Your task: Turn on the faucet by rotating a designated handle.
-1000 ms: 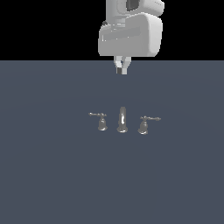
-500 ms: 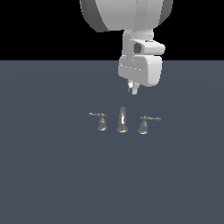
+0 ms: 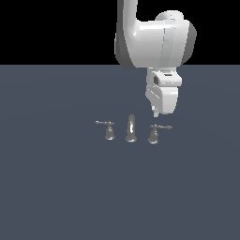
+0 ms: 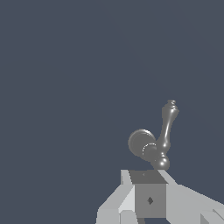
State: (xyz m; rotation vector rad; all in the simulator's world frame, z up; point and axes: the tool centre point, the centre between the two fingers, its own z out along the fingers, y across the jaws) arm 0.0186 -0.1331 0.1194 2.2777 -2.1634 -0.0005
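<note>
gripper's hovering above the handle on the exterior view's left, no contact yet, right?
Wrong side. The gripper hovers above the handle on the exterior view's right of the spout, as the exterior view shows. No contact yet holds: a gap shows between them.

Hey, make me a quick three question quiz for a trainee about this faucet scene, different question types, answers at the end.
1. True or false: the gripper is already touching the handle.
2. Multiple choice: in the exterior view, the spout stands A) at that view's far left, B) between the two lever handles, C) at that view's far right.
3. Fill in: the gripper hangs above the handle on the exterior view's ____ side.

Key
1. False; a gap shows between them, and the wrist view shows the handle ahead of the gripper, untouched.
2. B; a handle is on each side of it.
3. Right.
</note>
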